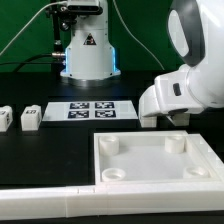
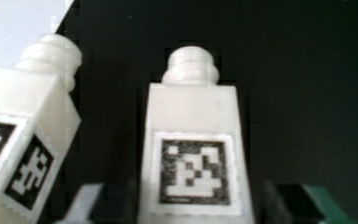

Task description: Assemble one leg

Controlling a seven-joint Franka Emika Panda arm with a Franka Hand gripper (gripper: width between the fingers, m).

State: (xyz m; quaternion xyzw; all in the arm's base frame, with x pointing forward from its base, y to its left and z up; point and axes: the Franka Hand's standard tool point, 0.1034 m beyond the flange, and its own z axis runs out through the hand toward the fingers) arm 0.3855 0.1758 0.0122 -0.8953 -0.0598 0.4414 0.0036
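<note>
- Fingers (image 2: pixel 101 205) show dark on either side of the leg (image 2: pixel 197 140) in the wrist view. The gripper (image 2: pixel 202 205) is partly open and closing, with a gap on each side, and it holds nothing.
- The leg sits between the jaws, its tag facing the camera and its peg end pointing away. Whether it stands or lies on the table (image 2: pixel 309 60) I cannot tell.
- A second leg (image 2: pixel 25 130) sits just beside it, angled slightly. The finger on that side has little room, so in coming down or closing it could clip the second leg and knock it away or wedge against it.
- Only the leg's tagged end lies between the jaws. A grip that far from the middle may let the smooth plastic pivot or slip.
- In the exterior view the arm (image 1: pixel 185 85) hangs at the far edge of the panel (image 1: pixel 150 170), and the gripper's fingers are partly hidden. A leg carried low could catch the panel's rim.
- A tilted grip would likely jam the peg at a socket (image 1: pixel 112 146).
- Two spare legs (image 1: pixel 30 119) and the marker board (image 1: pixel 90 110) lie well apart, toward the exterior view's left, and look safe.
</note>
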